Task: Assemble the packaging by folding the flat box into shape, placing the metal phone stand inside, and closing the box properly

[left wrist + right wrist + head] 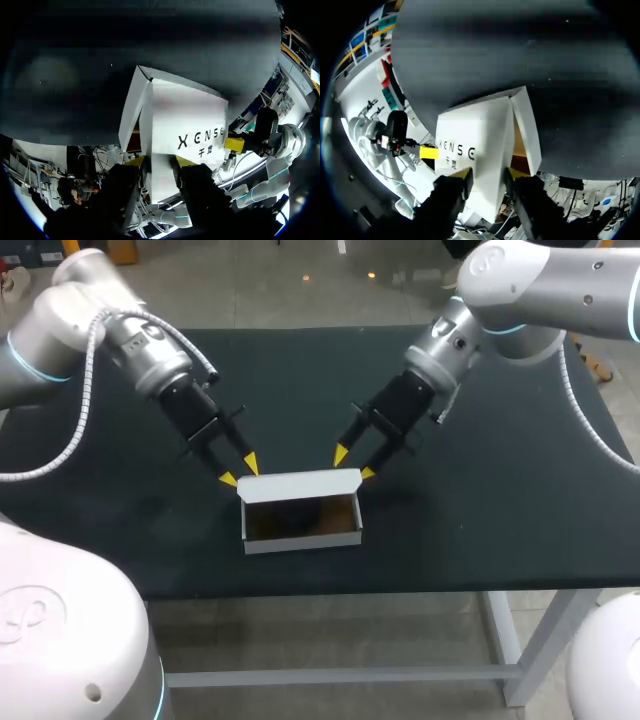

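Your left gripper [239, 470] is partly open, its two yellow tips set apart around the far left corner of the box [300, 538]. One tip sits just outside the end wall and the other just behind the back edge. The tips are pressed to the card, so it has hold of the corner. From the left wrist you see white card filling the gap between the fingers [135, 161], and the printed panel of the box stretches ahead of them. Your right gripper [354, 464] mirrors this at the far right corner. It is open about as wide, with one tip just beside the corner and the other a little behind the back edge, gripping the box there. From the right wrist the white end of the box shows between its fingers [517, 173], and a brown slit of the inside shows beside the raised flap. The box is folded up and stands on its base with the top open. Its lid flap [300, 483] rises along the back side and the inside is dark brown, but you cannot make out what lies in it. It sits on the black bench [500, 510], about midway along and close to the near edge. Both arms slant in from the far corners, and nothing lies between them and the box.
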`<move>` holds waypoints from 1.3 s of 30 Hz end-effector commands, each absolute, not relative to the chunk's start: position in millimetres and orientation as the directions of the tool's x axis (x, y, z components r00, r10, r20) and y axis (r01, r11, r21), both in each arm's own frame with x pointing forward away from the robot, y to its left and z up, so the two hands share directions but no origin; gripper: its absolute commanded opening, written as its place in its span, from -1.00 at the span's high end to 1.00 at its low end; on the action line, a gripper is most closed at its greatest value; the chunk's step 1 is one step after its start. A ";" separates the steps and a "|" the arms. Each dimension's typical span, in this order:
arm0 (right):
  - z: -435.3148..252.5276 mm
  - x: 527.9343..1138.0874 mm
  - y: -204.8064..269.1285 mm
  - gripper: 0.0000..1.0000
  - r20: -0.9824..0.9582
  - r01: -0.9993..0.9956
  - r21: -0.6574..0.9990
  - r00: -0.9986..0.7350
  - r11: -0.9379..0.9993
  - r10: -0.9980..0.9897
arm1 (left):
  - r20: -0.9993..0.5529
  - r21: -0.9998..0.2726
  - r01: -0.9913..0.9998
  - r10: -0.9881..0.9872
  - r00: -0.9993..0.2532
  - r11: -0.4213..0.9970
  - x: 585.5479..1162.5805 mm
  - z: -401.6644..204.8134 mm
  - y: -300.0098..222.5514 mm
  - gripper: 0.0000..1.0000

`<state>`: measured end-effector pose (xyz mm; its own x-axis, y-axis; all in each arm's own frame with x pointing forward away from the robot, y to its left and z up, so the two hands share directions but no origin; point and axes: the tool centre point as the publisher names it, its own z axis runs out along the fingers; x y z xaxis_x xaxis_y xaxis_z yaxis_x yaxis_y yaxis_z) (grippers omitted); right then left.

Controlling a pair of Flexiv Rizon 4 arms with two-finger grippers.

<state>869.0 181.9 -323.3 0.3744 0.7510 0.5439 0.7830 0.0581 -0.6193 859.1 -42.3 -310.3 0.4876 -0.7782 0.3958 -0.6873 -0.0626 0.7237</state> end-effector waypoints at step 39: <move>-324.8 870.8 191.8 0.10 0.541 0.782 -0.620 0.370 0.061 0.755 | 0.434 0.723 -0.672 -0.653 0.621 -0.158 862.0 -312.3 -47.5 0.55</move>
